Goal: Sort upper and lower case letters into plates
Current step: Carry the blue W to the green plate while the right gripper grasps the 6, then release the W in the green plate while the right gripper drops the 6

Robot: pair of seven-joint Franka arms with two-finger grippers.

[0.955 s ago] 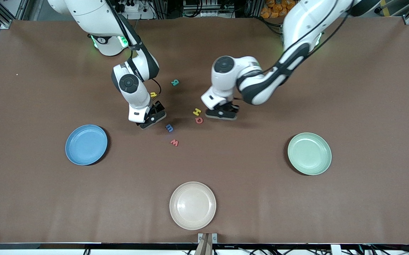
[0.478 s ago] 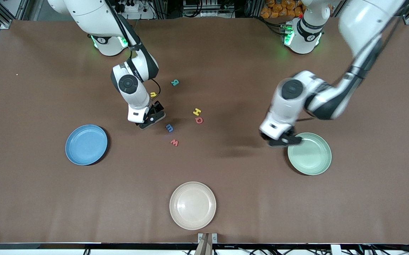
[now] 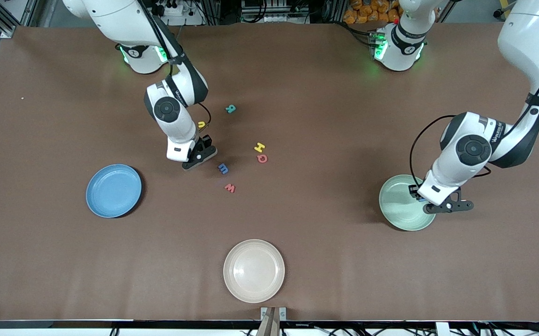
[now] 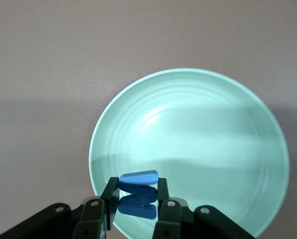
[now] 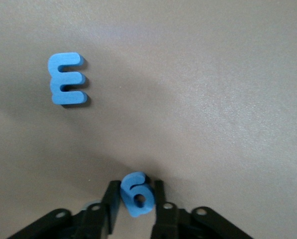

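Note:
My left gripper is shut on a blue letter and hangs over the rim of the mint green plate at the left arm's end of the table; from the front it sits over that plate. My right gripper is down at the table, shut on a small rounded blue letter. A blue m lies just past it. Among the letters, the right gripper stands beside the blue m. The blue plate holds nothing.
Loose on the brown table lie a teal R, a yellow letter, a yellow H, a red Q and a red w. A beige plate sits nearest the front camera.
The left arm swung from the letter cluster to over the mint green plate, carrying its blue letter. The right gripper stayed in place and closed on the small blue letter.

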